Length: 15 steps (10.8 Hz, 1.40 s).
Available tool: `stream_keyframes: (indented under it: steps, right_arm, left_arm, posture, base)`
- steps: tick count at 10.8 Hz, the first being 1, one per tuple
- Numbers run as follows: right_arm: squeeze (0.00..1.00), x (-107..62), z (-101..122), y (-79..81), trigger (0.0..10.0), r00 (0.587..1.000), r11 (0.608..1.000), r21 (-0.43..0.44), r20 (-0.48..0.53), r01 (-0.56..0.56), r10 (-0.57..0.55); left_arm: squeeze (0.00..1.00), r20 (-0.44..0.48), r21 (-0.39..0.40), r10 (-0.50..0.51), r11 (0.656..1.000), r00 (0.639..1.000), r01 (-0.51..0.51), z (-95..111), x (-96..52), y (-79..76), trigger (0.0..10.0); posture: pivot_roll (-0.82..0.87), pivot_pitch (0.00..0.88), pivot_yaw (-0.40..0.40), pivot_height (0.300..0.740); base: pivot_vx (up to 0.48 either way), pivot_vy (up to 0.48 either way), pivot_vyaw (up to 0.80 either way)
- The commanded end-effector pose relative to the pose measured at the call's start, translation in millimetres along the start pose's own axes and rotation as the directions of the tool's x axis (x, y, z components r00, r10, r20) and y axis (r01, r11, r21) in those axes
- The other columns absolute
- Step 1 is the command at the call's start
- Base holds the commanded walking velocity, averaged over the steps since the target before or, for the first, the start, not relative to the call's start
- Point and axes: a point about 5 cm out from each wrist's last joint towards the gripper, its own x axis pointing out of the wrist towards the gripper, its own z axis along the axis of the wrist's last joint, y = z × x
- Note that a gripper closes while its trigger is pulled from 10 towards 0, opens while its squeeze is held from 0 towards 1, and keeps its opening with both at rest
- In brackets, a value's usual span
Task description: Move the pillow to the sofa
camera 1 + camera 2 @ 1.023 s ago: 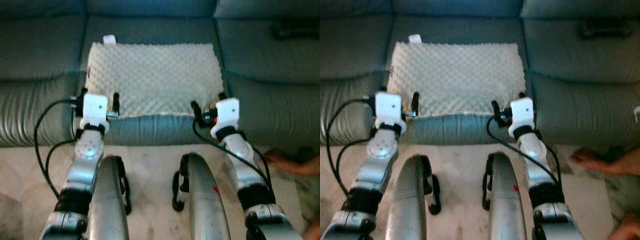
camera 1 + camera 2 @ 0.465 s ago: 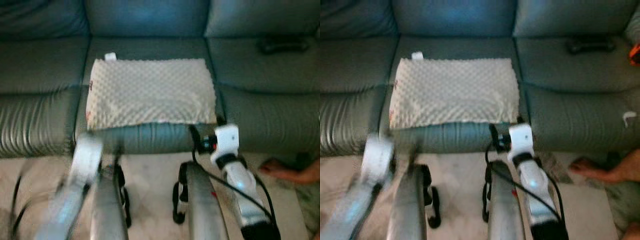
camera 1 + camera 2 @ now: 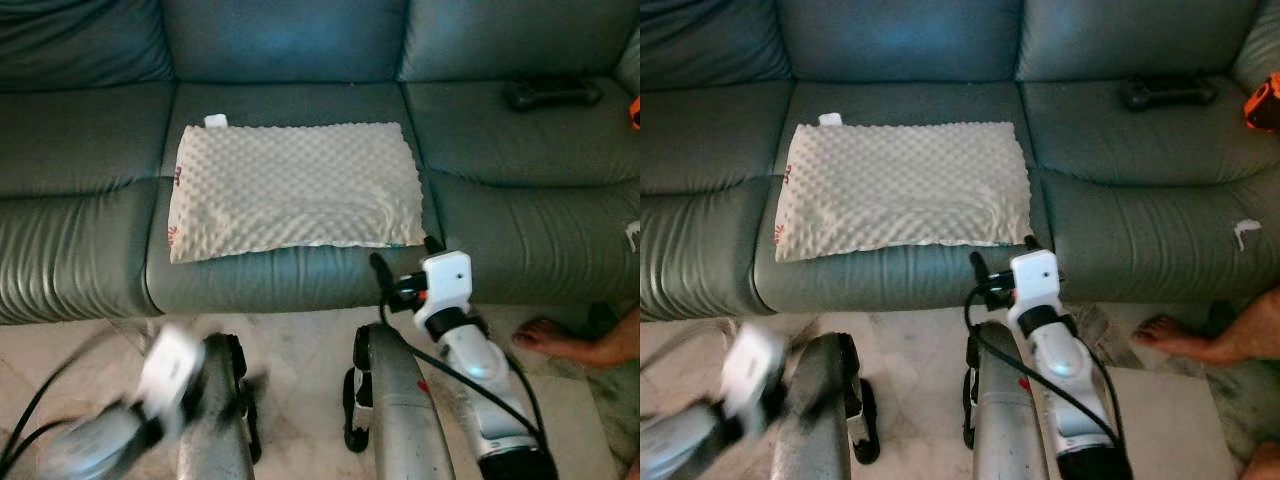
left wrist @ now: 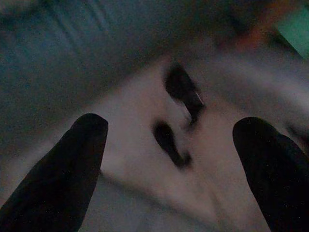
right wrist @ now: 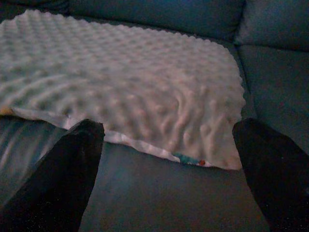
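The cream, bumpy pillow (image 3: 295, 188) lies flat on the middle seat of the dark teal sofa (image 3: 80, 150), with a small white tag at its far left corner. My right gripper (image 3: 404, 255) is open in front of the sofa's front edge, just below the pillow's near right corner and not touching it. In the right wrist view its two black fingers (image 5: 72, 164) frame the pillow's near edge (image 5: 145, 96). My left arm (image 3: 165, 375) is low at the left and blurred. Its gripper (image 4: 170, 123) is open, with the fingers wide apart over the pale floor.
A black controller (image 3: 552, 92) lies on the right seat, with an orange object (image 3: 1262, 100) at the far right edge. A person's bare foot (image 3: 560, 340) rests on the floor at the right. My two legs (image 3: 390, 420) stand on pale tile before the sofa.
Both grippers have left the pillow's near edge. The left arm has swung back fast and the right has drawn back a little. The camera has pulled back, so more sofa shows.
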Motion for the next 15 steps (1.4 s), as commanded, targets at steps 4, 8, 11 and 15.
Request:
stream_keyframes:
  steps: [4, 8, 11, 15]
  right_arm:
    - [0.0, -3.5, -5, 4.7, 10.0, 0.999, 0.999, 0.031, -0.036, -0.026, 0.027]
    - [0.0, 4.2, 3, 9.5, 10.0, 0.999, 0.998, 0.036, -0.01, -0.042, 0.043]
    - [0.0, 11.2, 14, -6.7, 10.0, 1.0, 0.999, 0.033, 0.012, -0.001, 0.001]
    - [0.0, 22.8, 21, 7.6, 10.0, 0.984, 0.983, -0.047, 0.002, -0.176, 0.176]
  left_arm:
    - [0.0, -0.424, -0.181, -0.404, 0.915, 0.811, 0.362, -48, -87.5, 48.3, 10.0]
    - [0.0, 0.021, 0.069, -0.014, 0.998, 1.0, 0.012, 64, 14.0, 116.0, 10.0]
    - [0.0, 0.265, -0.112, 0.292, 0.956, 0.919, -0.271, 72, 60.6, 116.5, 10.0]
    - [0.0, 0.309, -0.195, 0.544, 0.839, 0.78, -0.508, 67, 98.5, 96.5, 10.0]
  posture:
    - [0.03, 0.231, -0.037, 0.617]
    - [-0.01, 0.209, -0.046, 0.617]
    - [-0.04, 0.189, -0.044, 0.617]
    - [-0.03, 0.142, -0.083, 0.617]
  base:
    - [0.0, 0.0, 0.0]
    - [0.0, 0.0, 0.0]
    - [0.0, 0.0, 0.0]
    - [0.0, 0.0, 0.0]
